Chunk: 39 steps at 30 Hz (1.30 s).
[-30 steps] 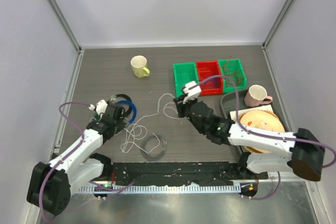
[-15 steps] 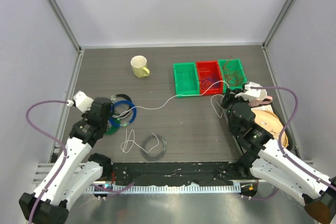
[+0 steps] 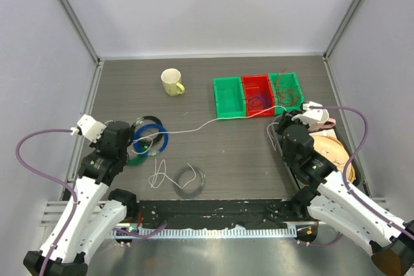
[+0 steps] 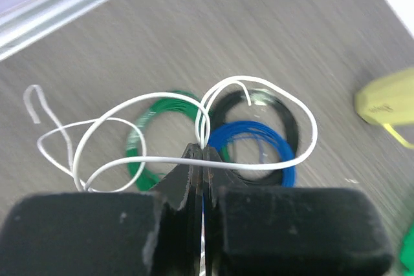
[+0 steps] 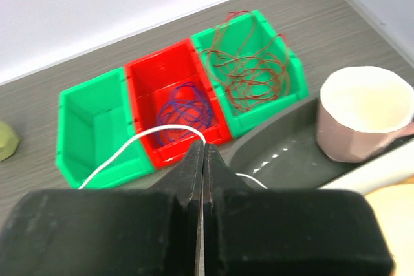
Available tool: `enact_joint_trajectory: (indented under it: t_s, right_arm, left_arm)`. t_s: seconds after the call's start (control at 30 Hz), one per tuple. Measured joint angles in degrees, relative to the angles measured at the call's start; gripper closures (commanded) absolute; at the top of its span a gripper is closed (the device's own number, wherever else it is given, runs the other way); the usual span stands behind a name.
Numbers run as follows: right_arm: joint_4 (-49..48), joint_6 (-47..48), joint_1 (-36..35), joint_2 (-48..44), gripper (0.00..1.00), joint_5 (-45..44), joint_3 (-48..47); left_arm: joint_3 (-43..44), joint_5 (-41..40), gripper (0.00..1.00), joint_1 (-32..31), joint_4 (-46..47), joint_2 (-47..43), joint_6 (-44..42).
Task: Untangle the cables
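Observation:
A white cable [image 3: 207, 123] runs across the table between my two grippers. My left gripper [image 3: 132, 139] is shut on one end of it; in the left wrist view [image 4: 202, 150] its loops [image 4: 259, 95] hang over the blue, green and dark rings. My right gripper [image 3: 279, 121] is shut on the other end, seen in the right wrist view [image 5: 203, 145] in front of the bins. A second white cable [image 3: 158, 176] lies loose near the front. A blue-purple cable [image 5: 184, 108] lies in the red bin and a red cable [image 5: 249, 63] in the right green bin.
A blue ring [image 3: 152, 139], green ring [image 3: 137, 158] and dark ring [image 3: 147, 123] lie by the left gripper. A grey coiled ring [image 3: 189, 181] sits near the front. A yellow cup [image 3: 171, 82] stands at the back. An empty green bin [image 3: 228, 97], pink mug [image 5: 365, 117], grey tray [image 5: 284, 159] and plate [image 3: 333, 150] are on the right.
The right gripper swung from table centre to the right with the white cable, pulling it out straight. The left gripper drew back left, holding its end. A second white cable stayed on the table.

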<state>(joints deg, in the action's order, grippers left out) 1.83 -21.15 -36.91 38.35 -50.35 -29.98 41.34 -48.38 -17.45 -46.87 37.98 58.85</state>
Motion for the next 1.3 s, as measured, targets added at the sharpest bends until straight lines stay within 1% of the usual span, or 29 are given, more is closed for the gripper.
enact_joint_trajectory:
  t_s: [0.03, 0.07, 0.1, 0.13, 0.27, 0.33, 0.4, 0.43, 0.57, 0.63, 0.7, 0.73, 0.77, 0.9, 0.97, 1.0, 1.07, 1.13, 1.17, 1.3]
  right_arm:
    - [-0.6, 0.3, 0.0, 0.0, 0.99, 1.4, 0.1]
    - [-1.4, 0.6, 0.1, 0.0, 0.99, 3.0, 0.2]
    - [-2.1, 1.1, 0.1, 0.0, 0.99, 4.5, 0.3]
    - [-2.7, 1.4, 0.2, 0.0, 0.99, 5.6, 0.4]
    - [-4.4, 2.8, 0.2, 0.2, 0.99, 10.2, -0.3]
    - [-4.7, 3.3, 0.2, 1.1, 0.99, 13.5, -2.0]
    - [-5.4, 4.1, 0.3, 2.5, 0.99, 18.9, -5.1]
    - [-5.6, 4.2, 0.3, 2.7, 0.99, 19.7, -5.6]
    - [-6.7, 5.4, 0.3, 6.5, 0.99, 29.7, -13.8]
    - [-7.4, 5.8, 0.3, 8.9, 0.99, 34.0, -18.7]
    - [-8.0, 5.8, 0.3, 11.6, 0.99, 38.2, -24.8]
    - [-8.2, 5.7, 0.3, 12.7, 0.99, 40.1, -27.5]
    - [-8.3, 5.5, 0.3, 13.6, 0.99, 41.5, -29.7]
    - [-8.7, 3.3, 0.3, 18.0, 0.99, 47.5, -39.9]
    - [-8.7, 2.1, 0.3, 19.5, 0.99, 49.4, -43.1]
    - [-8.6, 1.3, 0.3, 20.2, 0.99, 50.3, -44.7]
    - [-8.6, 0.2, 0.3, 21.5, 0.99, 51.6, -47.1]
    - [-8.5, -0.7, 0.3, 22.4, 0.99, 52.7, -48.7]
    - [-8.3, -1.1, 0.3, 22.7, 0.99, 53.1, -49.2]
    - [-6.1, -1.2, 0.3, 23.4, 0.99, 52.8, -51.5]
  left_arm:
    - [-0.1, 1.4, 0.72, 0.0, 1.3, -0.2, -1.4]
    - [-0.6, 3.8, 0.52, 0.1, 4.1, -0.6, -3.2]
    - [-1.0, 6.3, 0.15, 0.1, 6.3, -0.7, -5.0]
    - [-1.4, 8.4, 0.01, 0.1, 7.6, -0.9, -6.3]
    - [-1.8, 14.8, 0.00, 0.1, 11.5, 1.1, -8.1]
    - [-1.8, 17.0, 0.00, 0.1, 12.5, 2.8, -8.7]
    - [-1.8, 20.1, 0.00, 0.1, 13.9, 4.3, -10.2]
    - [-1.9, 23.1, 0.00, 0.1, 15.2, 5.4, -11.5]
    - [-3.1, 41.2, 0.00, 0.2, 23.6, 8.5, -17.8]
    - [-4.0, 53.5, 0.00, -0.1, 30.2, 10.5, -20.3]
    - [-4.5, 62.7, 0.00, -2.6, 36.5, 13.0, -22.6]
    - [-4.5, 65.9, 0.00, -4.6, 38.8, 14.1, -24.2]
    - [-4.5, 67.2, 0.00, -6.7, 40.5, 14.9, -25.4]
    - [-3.0, 65.3, 0.00, -19.0, 44.3, 19.3, -32.5]
    - [-1.3, 63.4, 0.00, -22.3, 45.1, 22.5, -34.8]
    - [-0.3, 61.9, 0.01, -22.8, 45.4, 24.1, -35.5]
    - [1.6, 59.0, 0.06, -23.0, 45.8, 26.9, -36.2]
    - [3.8, 56.1, 0.05, -23.0, 45.8, 29.5, -36.5]
    - [4.7, 54.8, 0.01, -23.0, 45.9, 30.2, -36.7]
    - [5.4, 53.5, 0.00, -23.0, 45.7, 30.1, -36.8]
